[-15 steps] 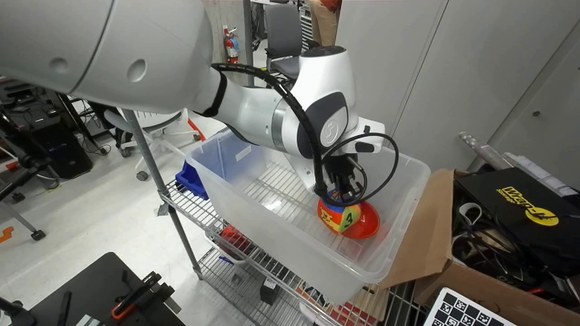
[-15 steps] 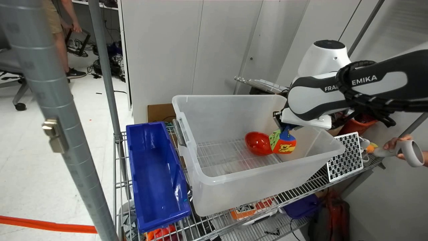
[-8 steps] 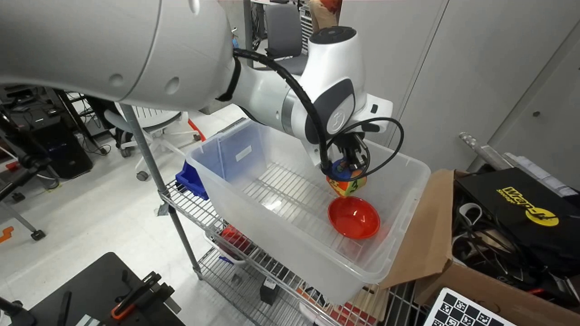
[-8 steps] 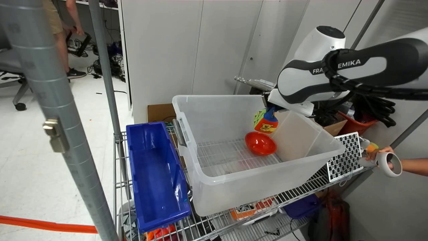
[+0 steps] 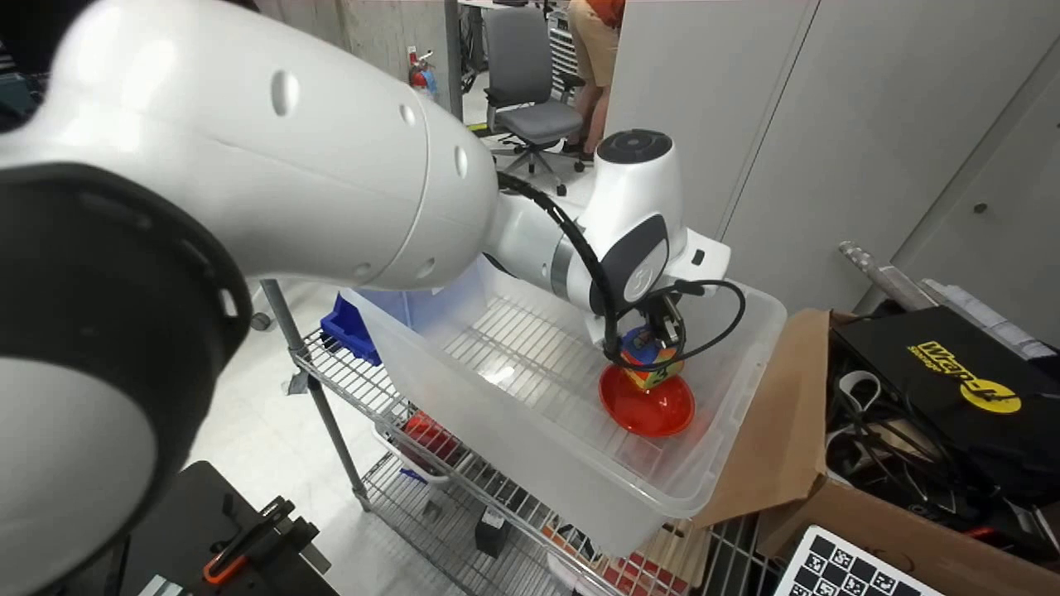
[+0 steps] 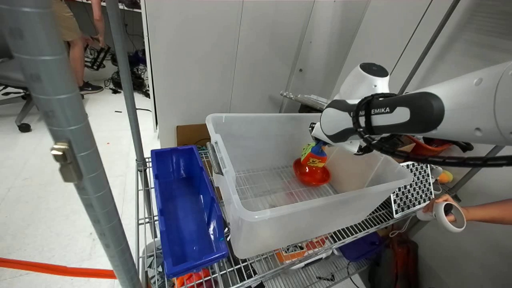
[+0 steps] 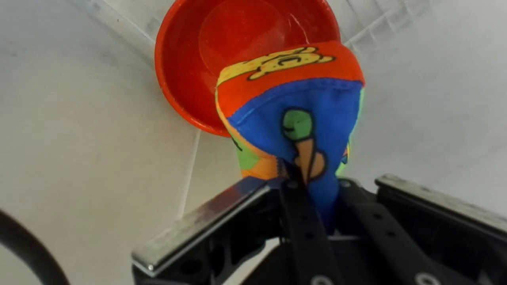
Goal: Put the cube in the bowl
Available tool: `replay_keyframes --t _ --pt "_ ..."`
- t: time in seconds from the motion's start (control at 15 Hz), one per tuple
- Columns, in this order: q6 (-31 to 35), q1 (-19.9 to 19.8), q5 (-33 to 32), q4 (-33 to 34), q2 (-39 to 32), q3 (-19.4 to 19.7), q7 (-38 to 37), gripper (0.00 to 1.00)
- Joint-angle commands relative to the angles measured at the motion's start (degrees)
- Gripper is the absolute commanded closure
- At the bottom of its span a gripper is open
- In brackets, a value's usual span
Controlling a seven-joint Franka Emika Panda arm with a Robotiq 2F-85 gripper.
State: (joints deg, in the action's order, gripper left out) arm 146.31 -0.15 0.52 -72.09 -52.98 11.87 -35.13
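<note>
The cube (image 7: 291, 118) is held by the pincer (image 7: 318, 184). In the wrist view its blue cloth side is seen gathered and pinched between the two dark fingers (image 7: 296, 206), which are brought close together, with only a fold of that cloth left between them. The cube is suspended over the bowl (image 7: 237, 35), with its blue side turned uppermost. In both exterior views the bowl is partly covered by the lower part of the cube; in the wrist view a stretch of its rim is hidden as well. Whether the bowl is touched by the cube cannot be told.

The bowl, round, glossy and red, is set upright on the floor of a large translucent tub (image 6: 312, 228), near the tub's right wall in an exterior view. The tub is carried by a wire tabletop (image 6: 372, 222). Just beside it on the left, a long blue bin (image 6: 190, 228) is placed; on the right, a black-and-white patterned board (image 6: 412, 188) is propped at a tilt. The white and grey arm (image 6: 472, 108) is extended in from the right there, with a thick black cable (image 6: 460, 161) strung along it.

In an exterior view a cardboard box (image 5: 766, 430) is placed to the right of the tub, and a black case (image 5: 919, 364) with yellow lettering is contained in it. Far off, a grey chair (image 5: 522, 66) and a red fire extinguisher (image 5: 418, 77) can be seen.
</note>
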Motion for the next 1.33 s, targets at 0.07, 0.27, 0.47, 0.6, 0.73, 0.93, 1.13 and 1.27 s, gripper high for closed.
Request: replay_keyframes --t 0.07,0.27,0.47,0.6,0.73,0.93,1.13,1.27 --pt "-0.2 0.1 1.2 8.1 -8.4 0.8 -3.8 0.97" --pt "-0.7 0.3 1.1 9.9 -11.1 1.0 -5.8 0.97" --pt "-1.1 -0.2 1.7 8.5 -10.4 0.1 -6.5 0.63" --pt "-0.8 0.1 1.5 6.7 -9.2 0.3 -7.1 0.50" --pt "-0.6 0.9 0.9 5.1 -7.7 1.0 -7.9 0.35" --pt "-1.8 2.5 0.1 1.8 -4.0 2.4 -9.5 0.12" --pt "-1.7 5.4 -1.8 -6.5 3.7 4.3 -9.8 0.00" --pt "-2.6 6.9 -2.7 -11.5 8.8 4.8 -9.1 0.00"
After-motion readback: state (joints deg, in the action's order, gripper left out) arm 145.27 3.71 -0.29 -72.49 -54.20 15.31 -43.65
